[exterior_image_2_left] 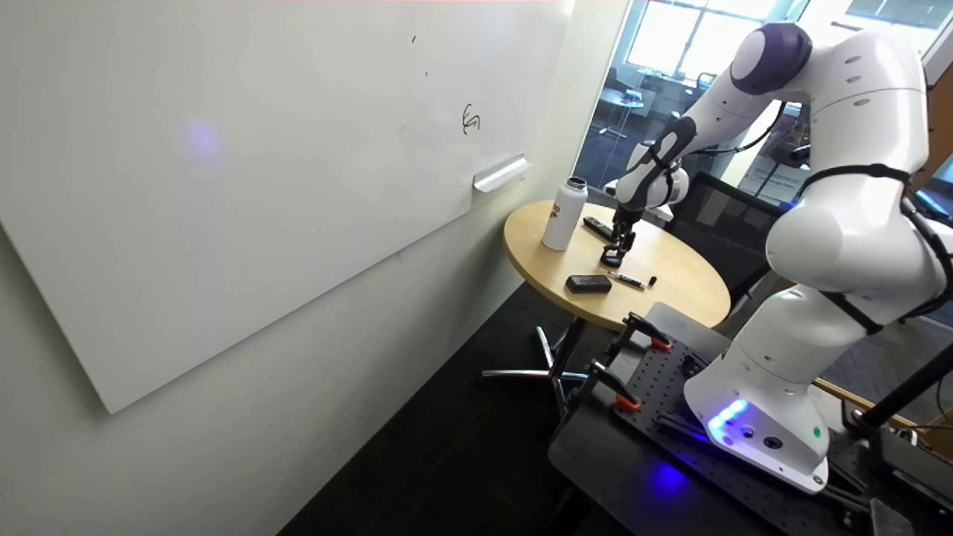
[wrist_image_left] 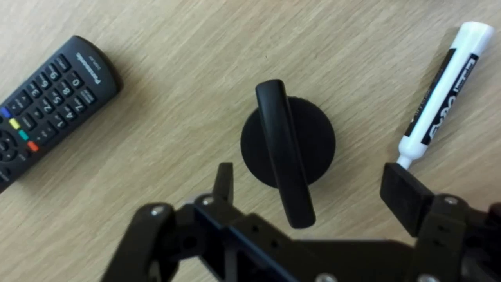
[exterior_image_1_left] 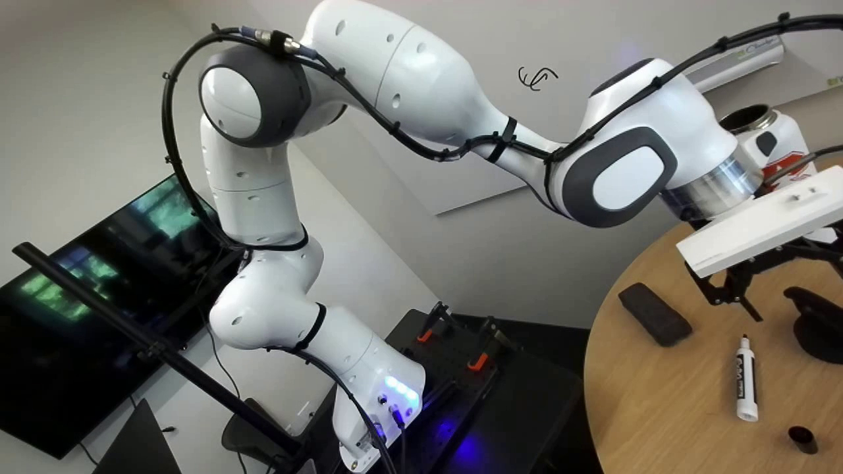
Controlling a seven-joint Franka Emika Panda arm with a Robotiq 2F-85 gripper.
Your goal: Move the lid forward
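Note:
The lid is a black round cap with a long bar handle across its top. It lies on the round wooden table, handle up. It also shows in both exterior views, cut by the frame edge in an exterior view. My gripper is open and empty. In the wrist view its fingertips stand wide apart, one on each side of the handle's near end, with gaps to both. The gripper also shows just above the lid in an exterior view. Its exact height over the lid is hard to tell.
A white marker lies beside the lid, its tip by one fingertip. A black remote lies on the opposite side. A dark eraser, a small black marker cap and an open white bottle are on the table.

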